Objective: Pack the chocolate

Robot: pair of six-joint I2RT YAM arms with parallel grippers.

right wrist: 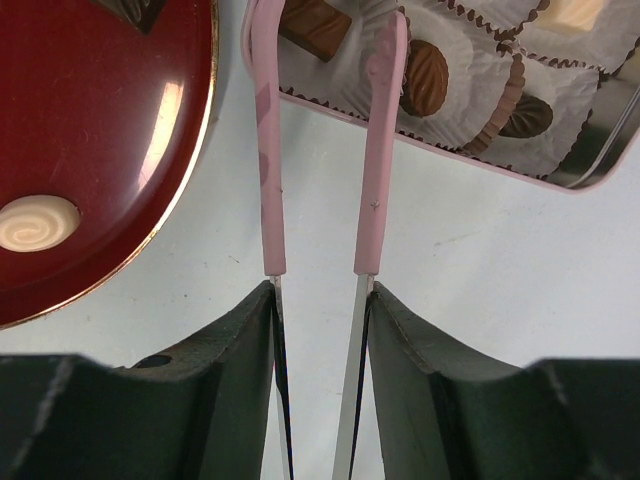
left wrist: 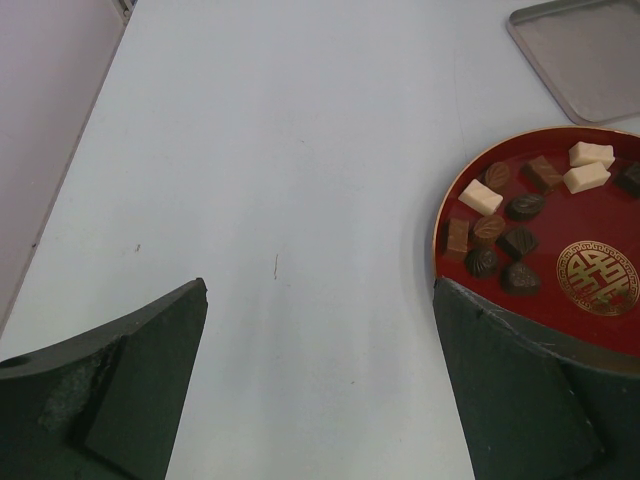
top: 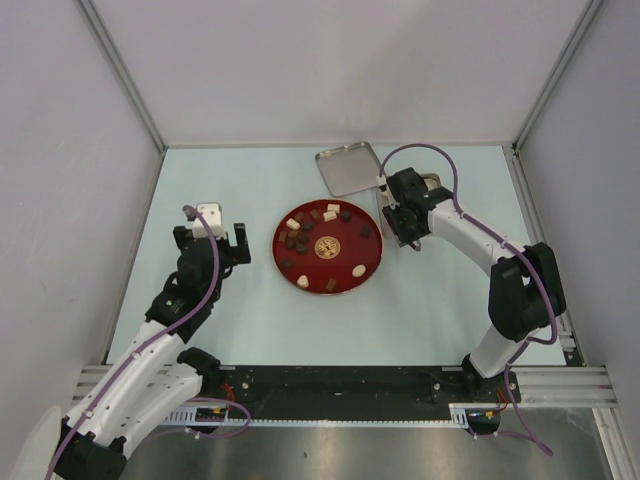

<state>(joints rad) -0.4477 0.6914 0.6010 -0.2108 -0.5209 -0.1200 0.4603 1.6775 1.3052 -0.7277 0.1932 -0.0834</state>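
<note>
Right pincer (right wrist: pixel 320 290) tight on pink tongs (right wrist: pixel 375 150) at tin (right wrist: pixel 500 172) of chocolate (right wrist: pixel 425 75); left pincer (left wrist: pixel 320 290) open by red plate (left wrist: pixel 580 220)

Seemingly a robotics lab cell: plain grey panel walls (top: pixel 330 60) from nine to three o'clock, silver metal frame rail (top: pixel 560 380) at six.

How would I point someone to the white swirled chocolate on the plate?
Find the round red plate in the middle of the table. On its near right rim, the side toward the right claw holding pink tongs, lies a lone cream-white oval chocolate. The other cream oval sits near left beside a brown piece, and the cream pieces at the far side are square.
</note>
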